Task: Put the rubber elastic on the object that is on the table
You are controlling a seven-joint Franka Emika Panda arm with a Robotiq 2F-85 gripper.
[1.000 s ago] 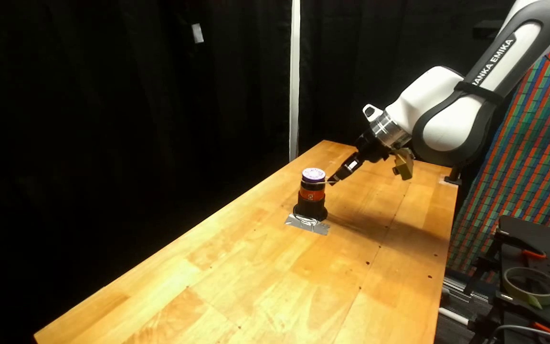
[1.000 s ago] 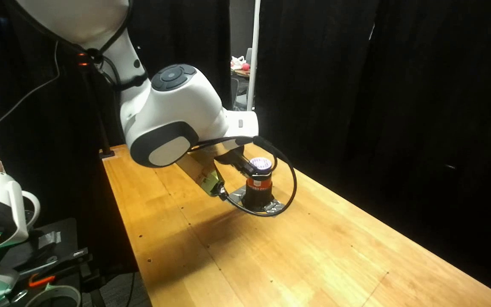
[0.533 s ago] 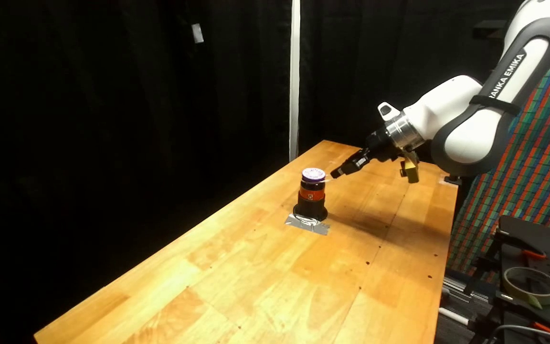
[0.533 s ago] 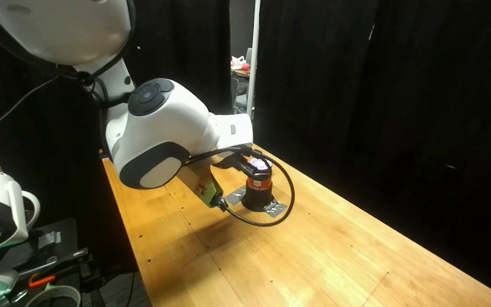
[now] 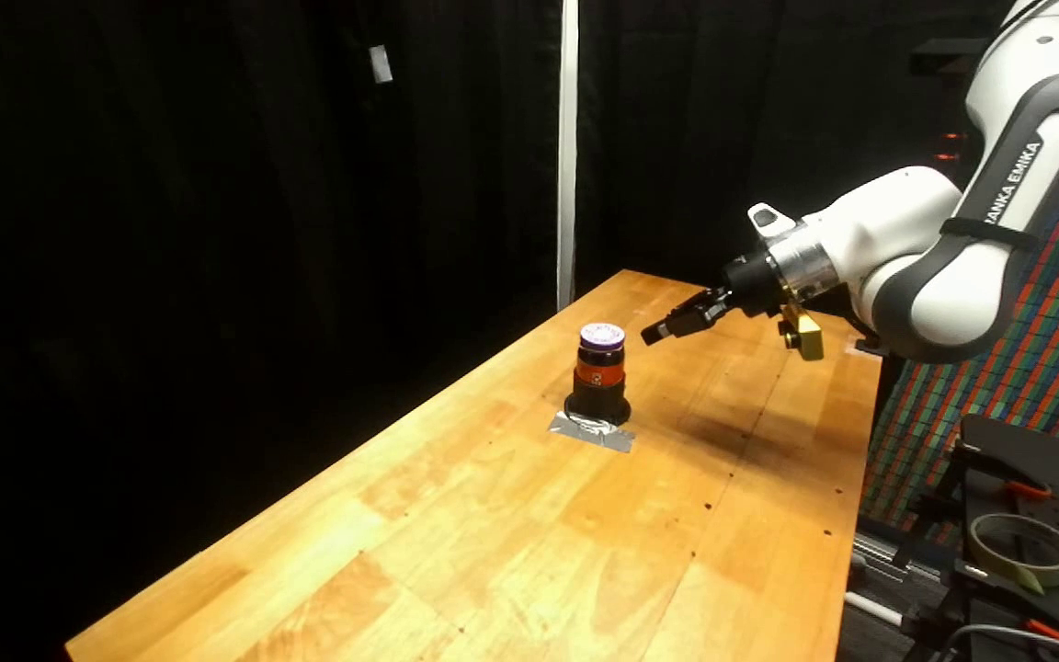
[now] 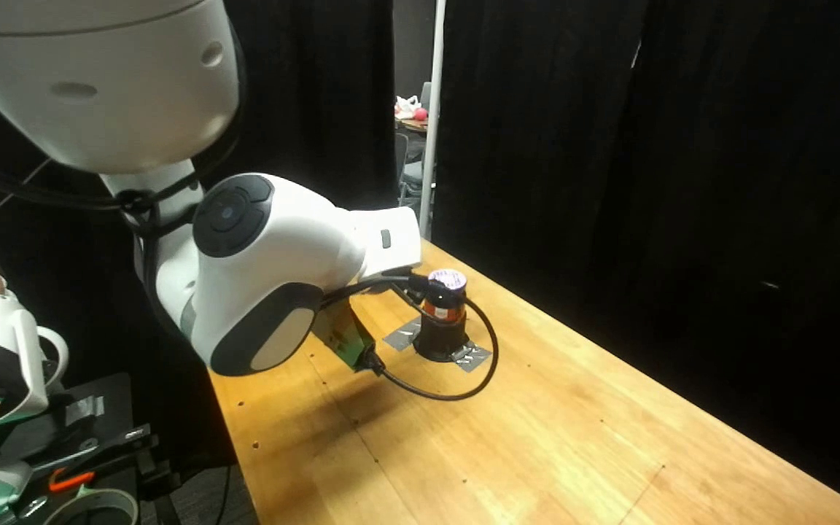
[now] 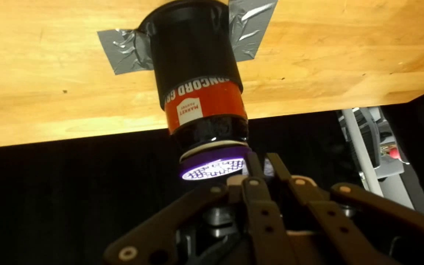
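Robotiq gripper (image 5: 651, 335), in an exterior view, tilts down beside, and apart from, the upright Market Pantry jar (image 5: 600, 373) on the wooden table (image 5: 493, 561). In an exterior view, the white Franka arm (image 6: 303, 237) leans toward the jar. In the wrist view, the fingers (image 7: 255, 166) stand slightly apart; pale rubber elastic (image 7: 212, 146) wraps the jar's neck just under the purple lid (image 7: 214, 163).

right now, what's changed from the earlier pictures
The gripper has backed away from the jar, to the right in an exterior view. The pale elastic, earlier stretched between them, has been let go and now appears looped around the jar just under the purple lid. Jar, silver tape and table stayed put.
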